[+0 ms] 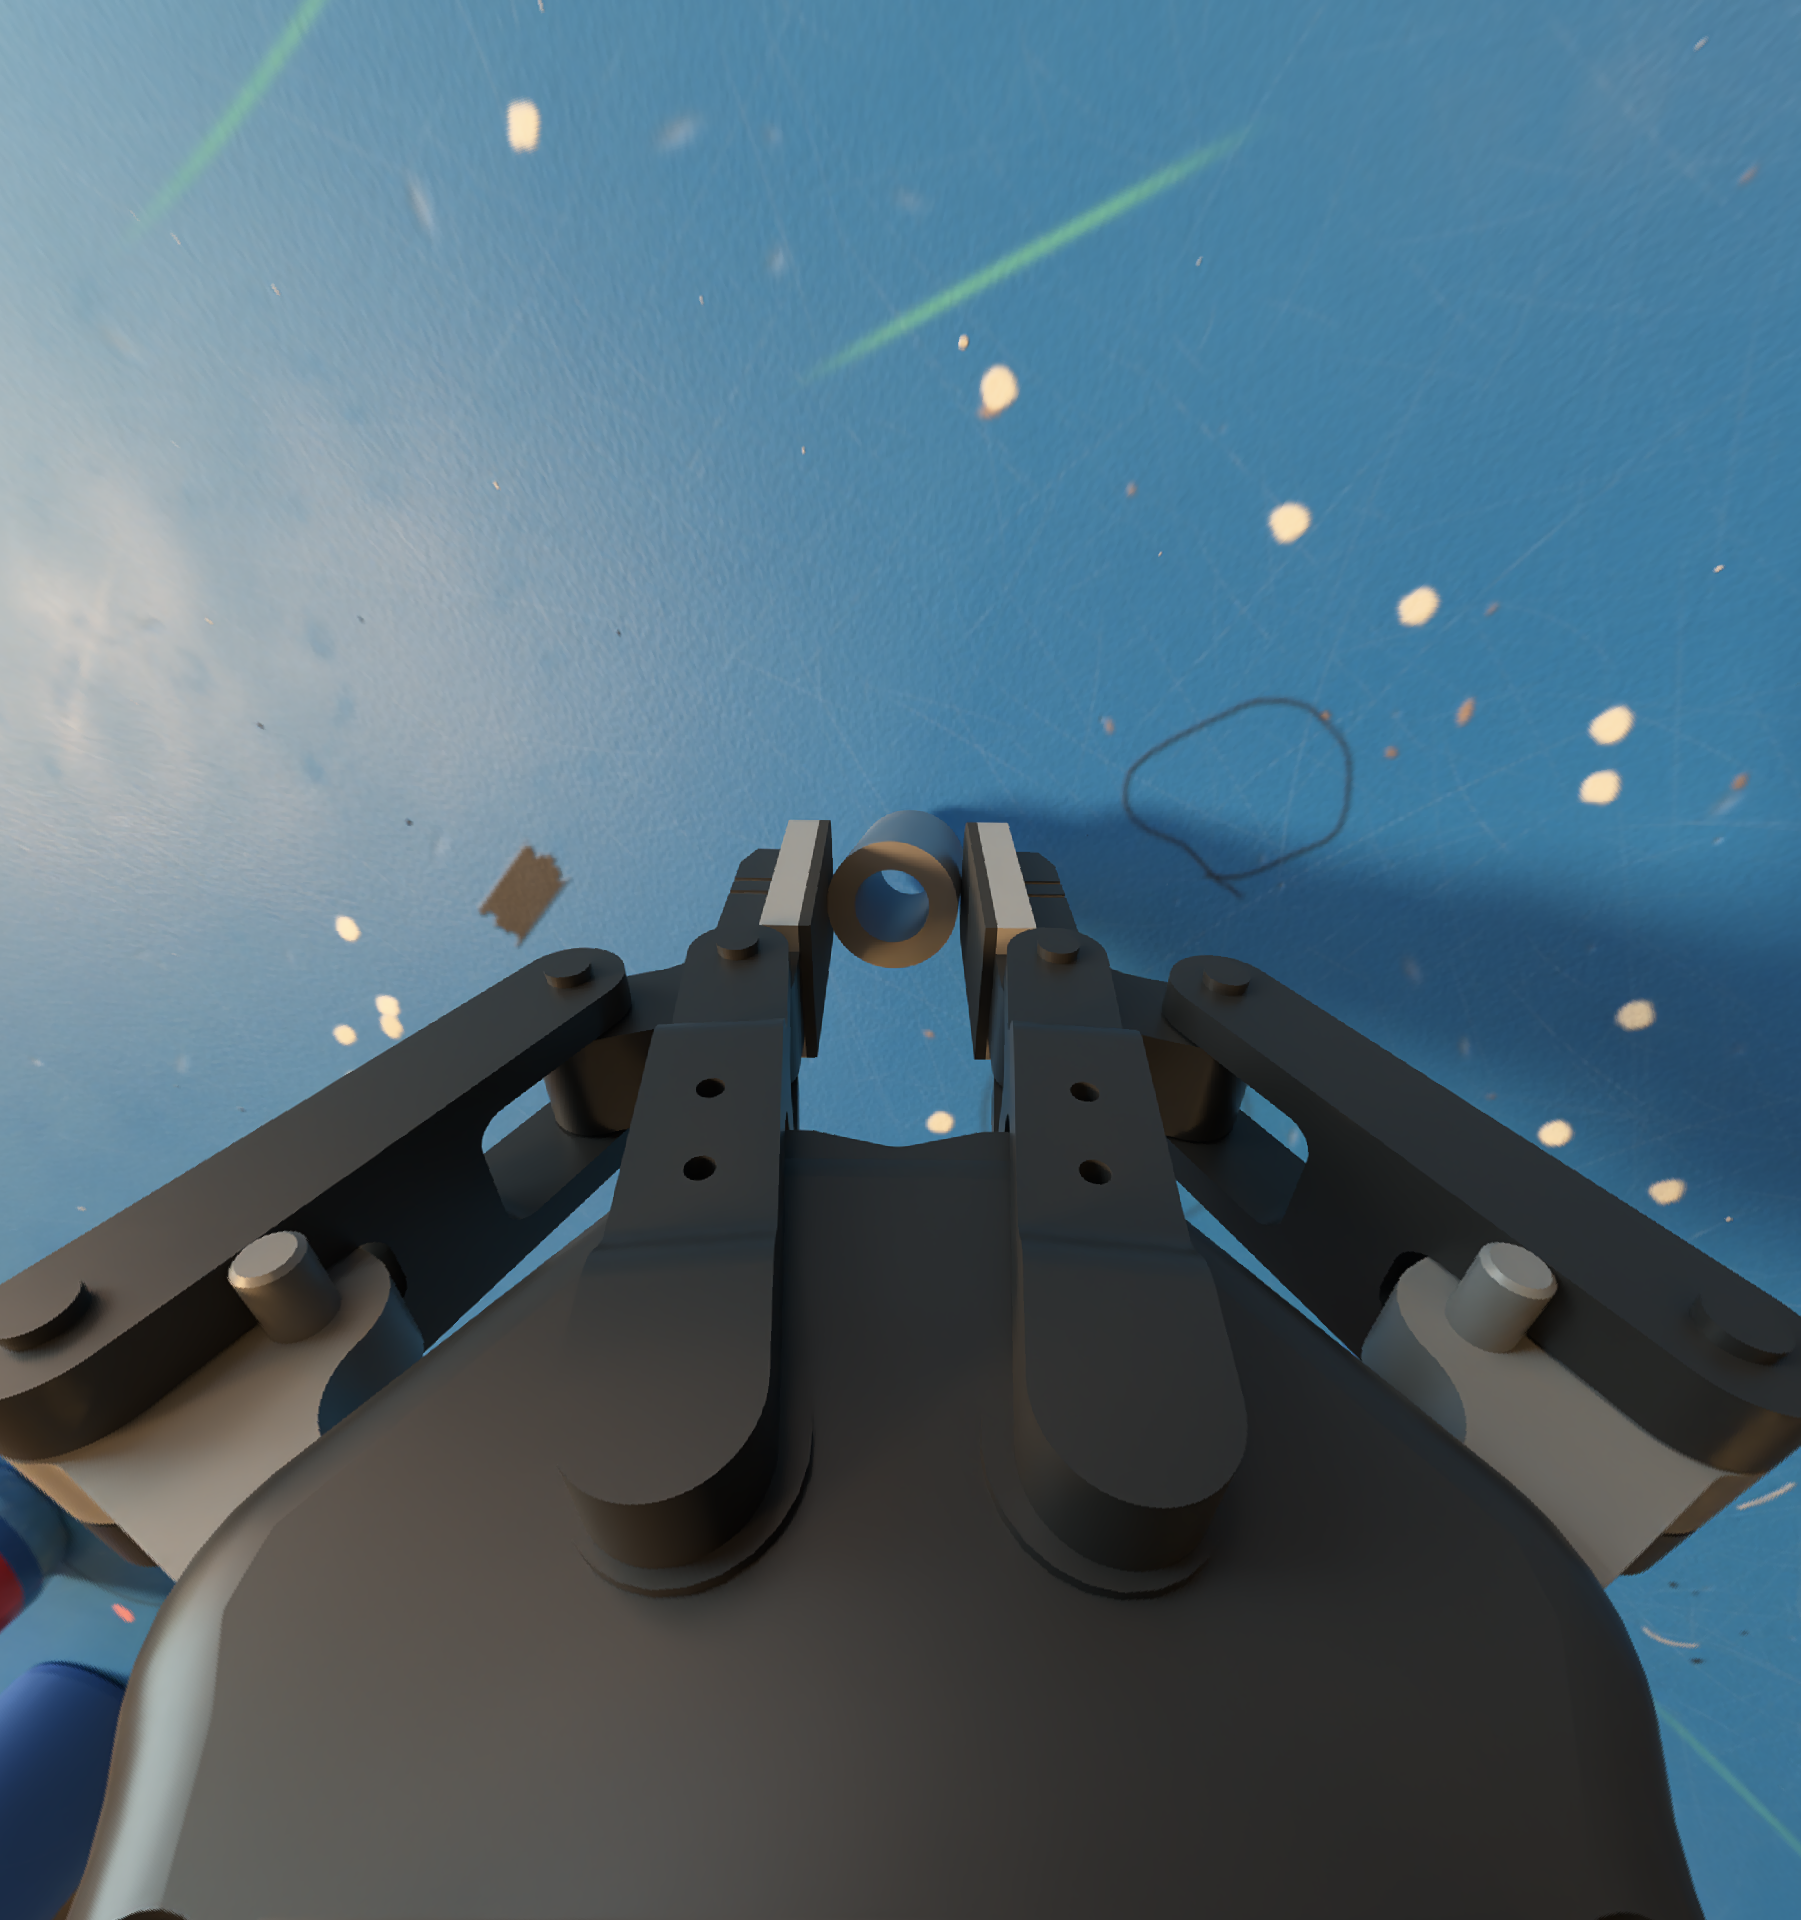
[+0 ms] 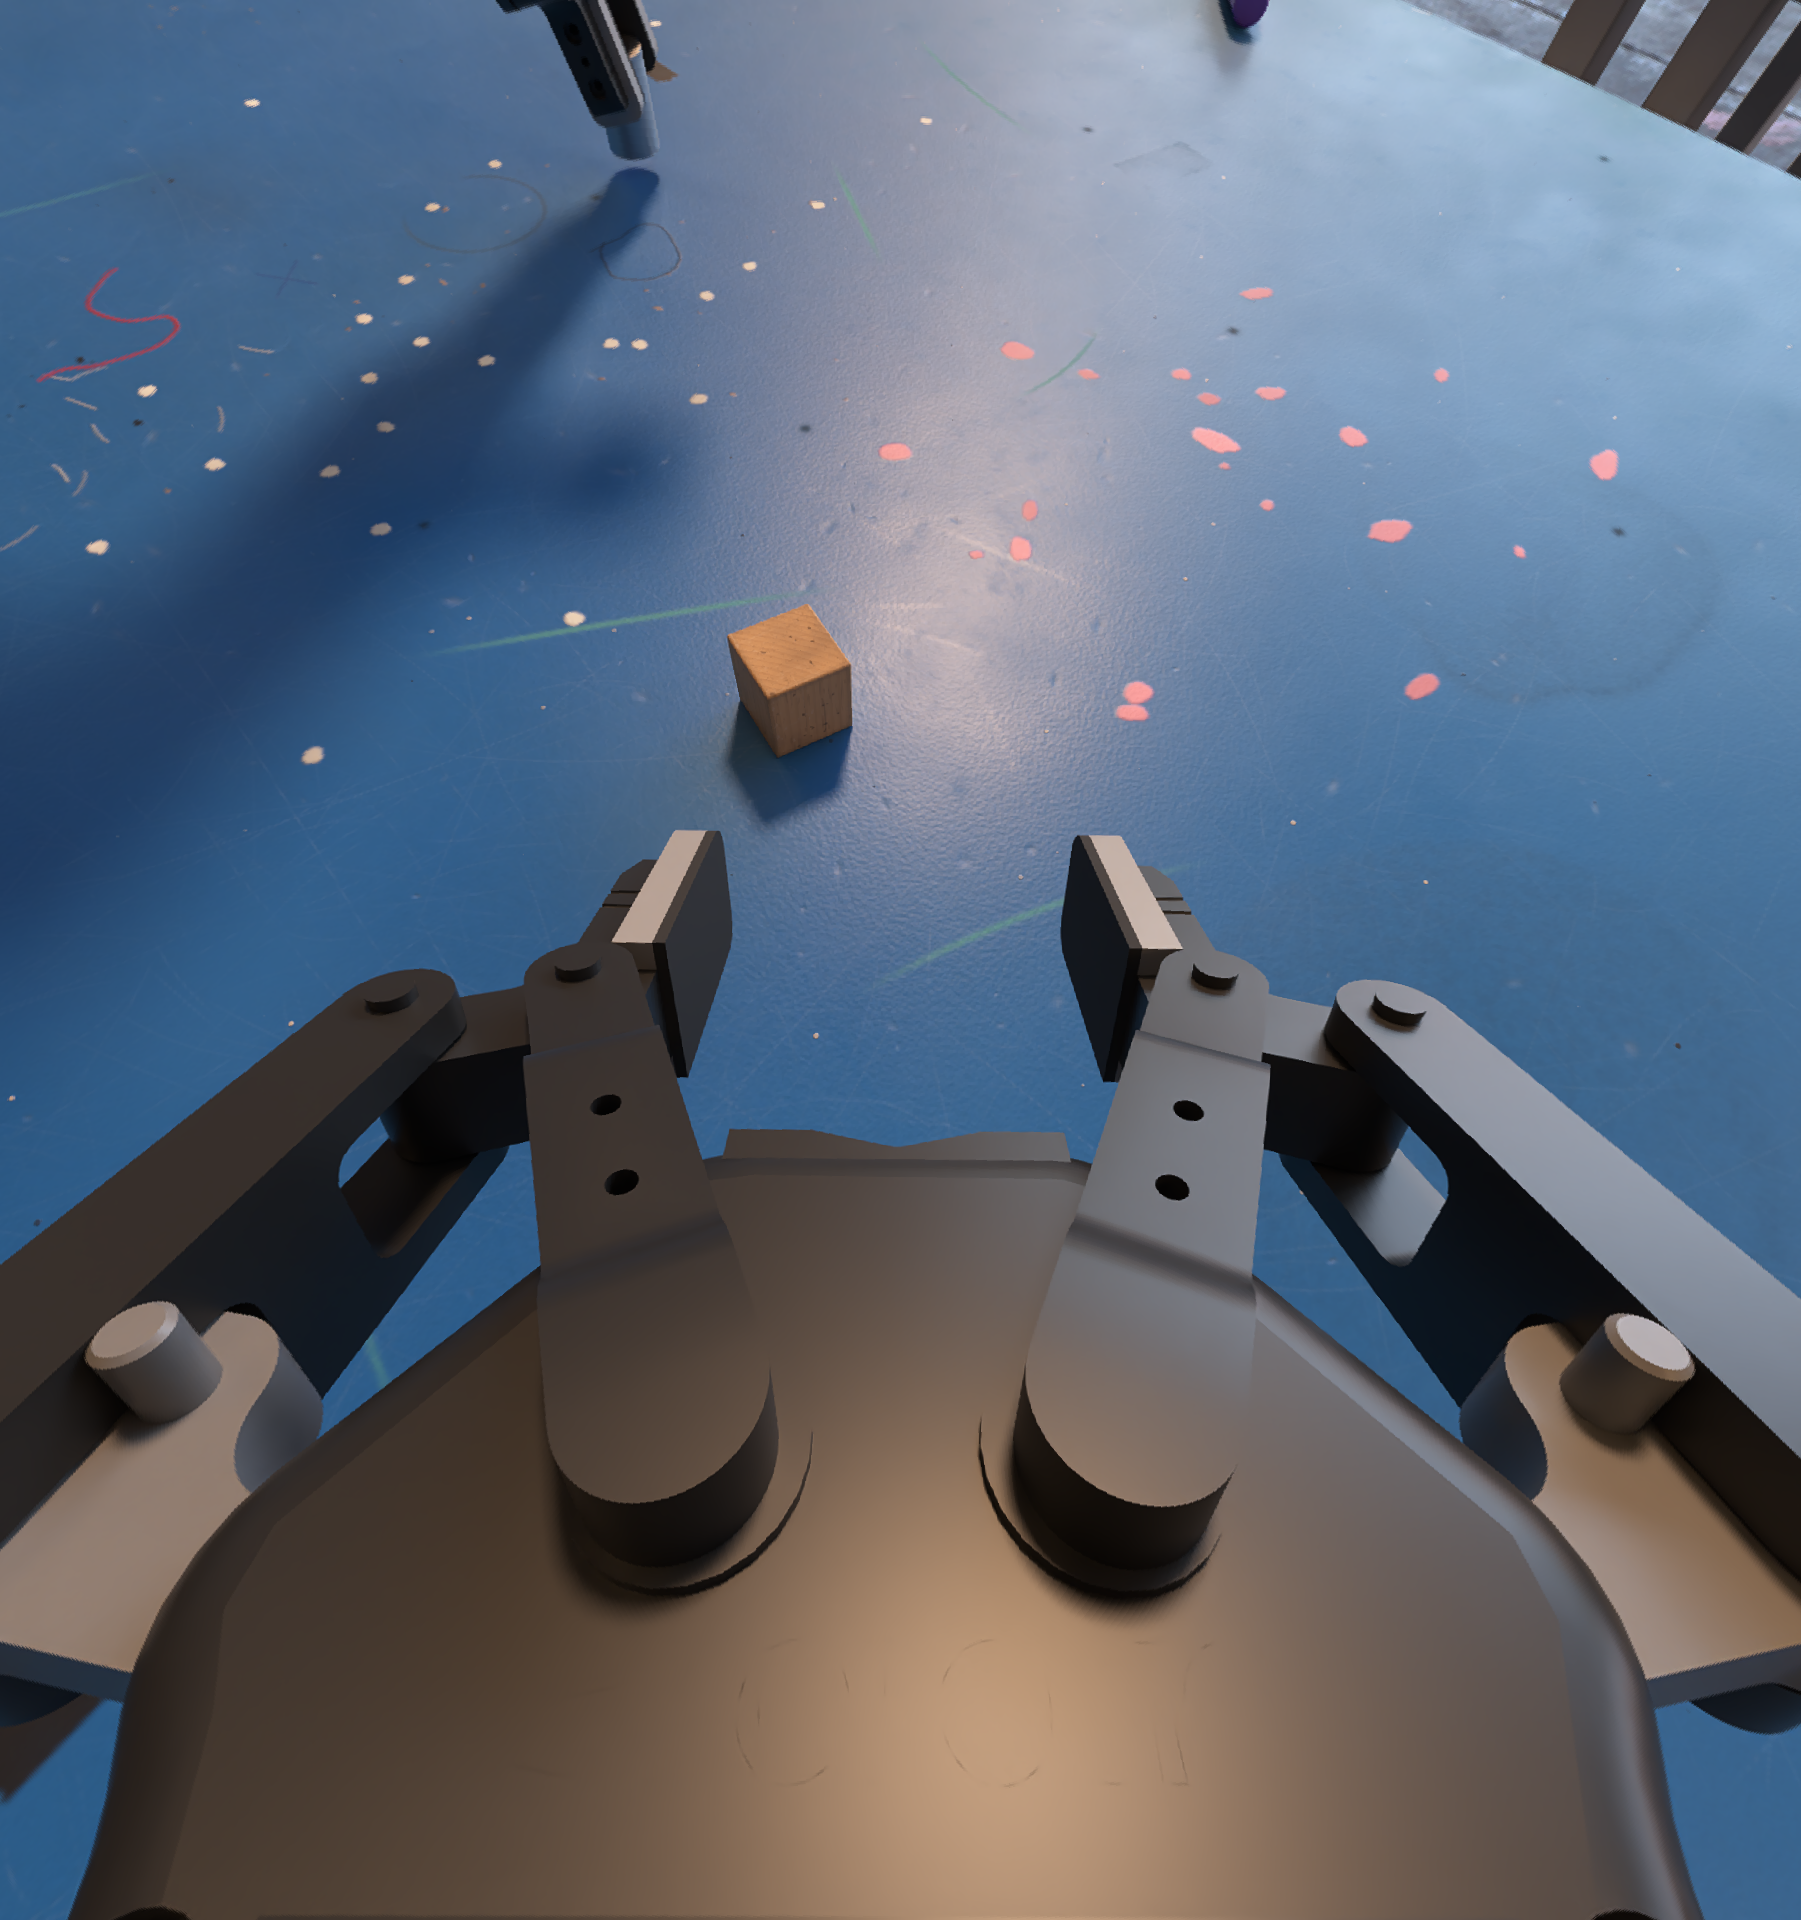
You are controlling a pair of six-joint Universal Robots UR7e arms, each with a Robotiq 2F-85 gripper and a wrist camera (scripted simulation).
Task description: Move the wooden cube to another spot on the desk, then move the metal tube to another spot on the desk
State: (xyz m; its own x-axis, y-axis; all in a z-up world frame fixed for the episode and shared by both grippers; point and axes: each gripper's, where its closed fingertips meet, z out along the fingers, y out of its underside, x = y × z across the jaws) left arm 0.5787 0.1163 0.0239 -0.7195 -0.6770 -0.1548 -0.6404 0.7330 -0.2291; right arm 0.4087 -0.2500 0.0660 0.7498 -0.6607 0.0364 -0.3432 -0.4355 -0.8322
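Left gripper (image 1: pixel 896 904) clamps the tube (image 1: pixel 894 902), off the desk (image 1: pixel 563 520); I see right gripper (image 2: pixel 894 914) spread, cube (image 2: pixel 790 677) just ahead.

The right gripper (image 2: pixel 896 935) is hovering with fingers spread above the paint-speckled blue desk (image 2: pixel 1395 935). The small light-brown wooden cube (image 2: pixel 792 677) is resting ahead of it. Toward the far edge, the left gripper (image 2: pixel 621 104) is gripping the short grey metal tube (image 2: pixel 634 135) above the surface.

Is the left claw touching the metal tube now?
Touching. In the left wrist view, the left claw has both pads pressed against the sides of the metal tube, with no gap.
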